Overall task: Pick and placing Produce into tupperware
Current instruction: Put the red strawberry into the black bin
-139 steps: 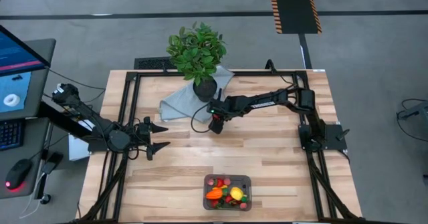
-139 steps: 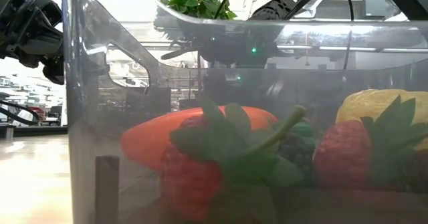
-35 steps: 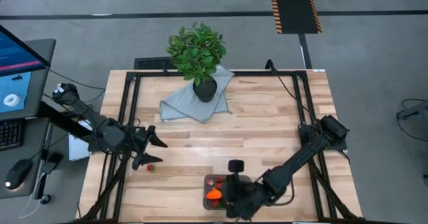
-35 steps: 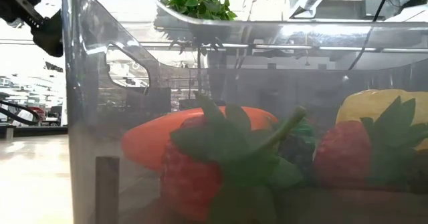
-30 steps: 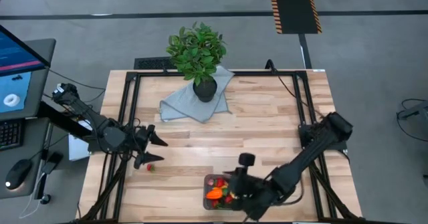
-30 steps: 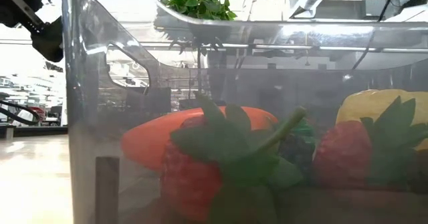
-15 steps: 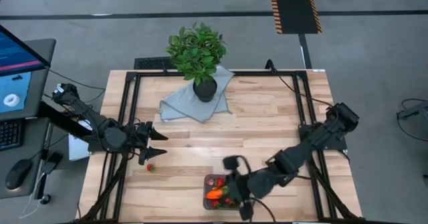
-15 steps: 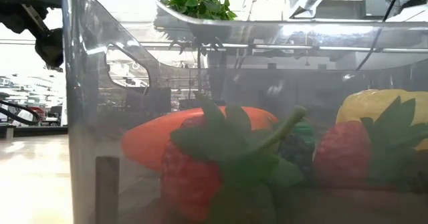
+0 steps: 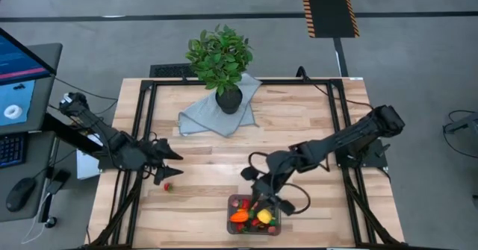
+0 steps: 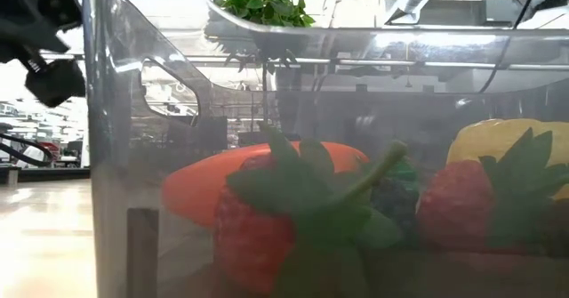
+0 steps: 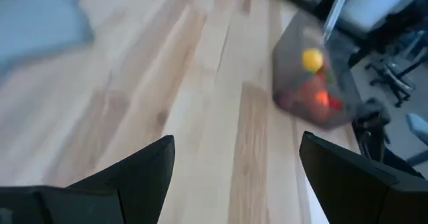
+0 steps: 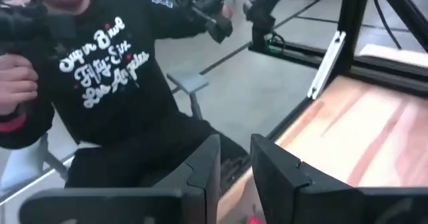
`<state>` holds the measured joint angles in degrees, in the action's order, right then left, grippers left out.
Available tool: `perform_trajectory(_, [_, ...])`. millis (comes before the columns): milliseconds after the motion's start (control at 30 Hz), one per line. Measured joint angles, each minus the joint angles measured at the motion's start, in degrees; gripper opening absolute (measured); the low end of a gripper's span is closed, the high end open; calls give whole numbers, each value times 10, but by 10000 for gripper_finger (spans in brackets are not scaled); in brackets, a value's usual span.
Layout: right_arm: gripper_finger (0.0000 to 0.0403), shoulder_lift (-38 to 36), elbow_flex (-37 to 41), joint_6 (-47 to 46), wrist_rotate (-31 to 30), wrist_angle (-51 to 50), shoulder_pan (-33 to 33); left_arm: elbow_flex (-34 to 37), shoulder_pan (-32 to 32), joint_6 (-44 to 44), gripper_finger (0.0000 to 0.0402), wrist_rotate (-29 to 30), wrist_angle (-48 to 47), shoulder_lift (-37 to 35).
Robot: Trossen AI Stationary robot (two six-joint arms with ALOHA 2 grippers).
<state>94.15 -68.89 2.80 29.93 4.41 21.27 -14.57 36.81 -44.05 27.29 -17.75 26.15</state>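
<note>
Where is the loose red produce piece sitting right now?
In the high view, the strawberry lies on the table's left side, beside the left gripper.

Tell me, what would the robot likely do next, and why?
Probably the left gripper drops a little onto the red piece lying loose on the table just beside it. Its fingers are spread wide, while the tub already holds the other produce and the right gripper sits near the tub's rim.

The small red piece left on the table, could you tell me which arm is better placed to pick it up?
Left, probably. The left pincer is open right beside the red piece, while the right pincer is at the tupperware.
</note>
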Motion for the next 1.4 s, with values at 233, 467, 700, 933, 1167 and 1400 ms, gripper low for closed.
perform_trajectory(233, [108,-105,137,-17,-34,83,-13,0,39,-131,309,-57,-113,2])
perform_trajectory(467, [108,-184,308,-72,-87,237,14,0,87,-257,309,-43,-192,10])
perform_trajectory(700, [108,-218,426,-150,-172,317,56,-1,134,-322,309,-93,-154,31])
perform_trajectory(933, [108,-219,489,-176,-224,388,85,-1,182,-347,309,-108,-134,87])
perform_trajectory(1167, [108,-219,510,-184,-228,424,83,-1,222,-379,309,-115,-113,176])
perform_trajectory(1400, [108,-219,510,-186,-256,429,82,-2,240,-370,309,-86,-72,267])
